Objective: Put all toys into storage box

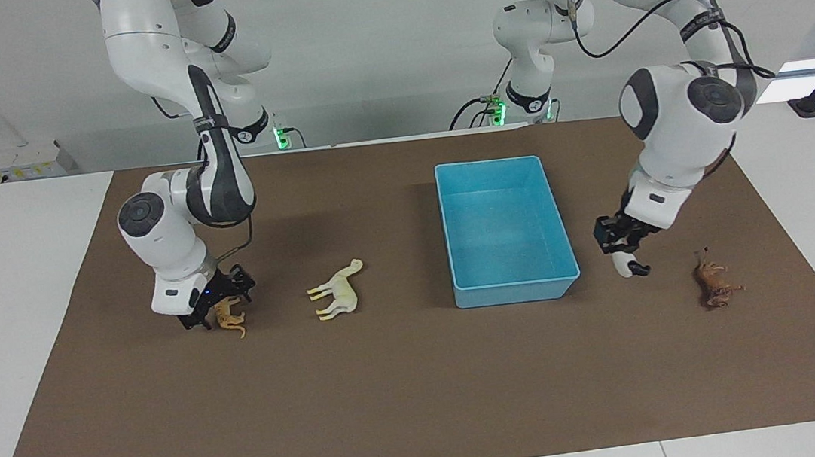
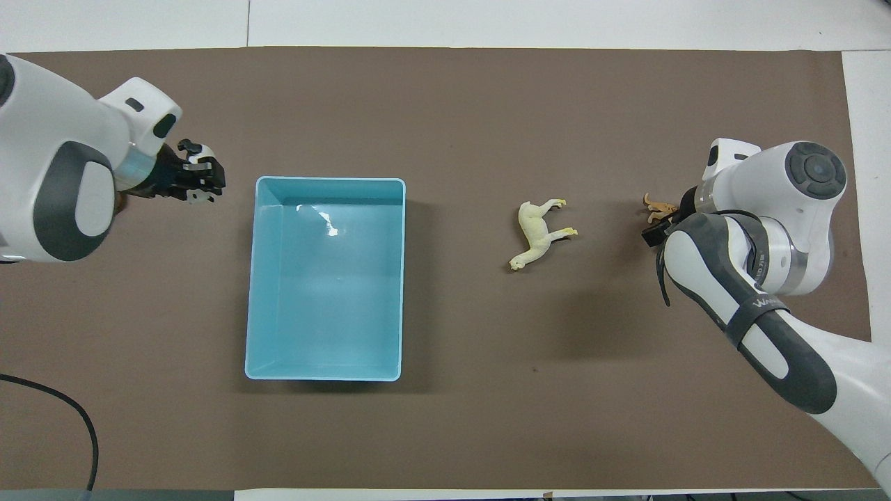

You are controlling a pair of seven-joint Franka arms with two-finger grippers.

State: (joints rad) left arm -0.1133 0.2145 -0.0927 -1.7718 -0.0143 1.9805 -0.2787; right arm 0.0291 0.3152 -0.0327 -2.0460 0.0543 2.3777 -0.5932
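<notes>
**A:** What does the scene hold, biggest things first?

**B:** A brown mat (image 1: pixel 426 408) covers the table. On it, toward the left arm's end, sits the light blue storage box (image 1: pixel 489 165), with no toy in it. A cream-white horse (image 1: pixel 338 290) lies on its side between the box and the right arm's end. A brown lion (image 1: pixel 716 285) lies on the mat, closer to the left arm's end than the box is. An orange tiger (image 1: pixel 229 315) lies at the right arm's end.

**A:** And the grippers?

**B:** The left gripper (image 1: pixel 620 251) is clamped on the panda (image 1: pixel 629 266), holding it head-down well clear of the mat, beside the box's outer wall. The right gripper (image 1: pixel 215 309) is down at the tiger with its jaws open. I cannot tell whether the tiger lies between them.

**A:** How should the panda's step be done well?

**B:** As I judge it, the panda hangs higher than the box's rim. The left arm should travel sideways until it is over the box's floor, then let go from low down so the toy does not bounce out. The panda is gripped around its middle, so a slow carry should keep it from swinging loose.
</notes>
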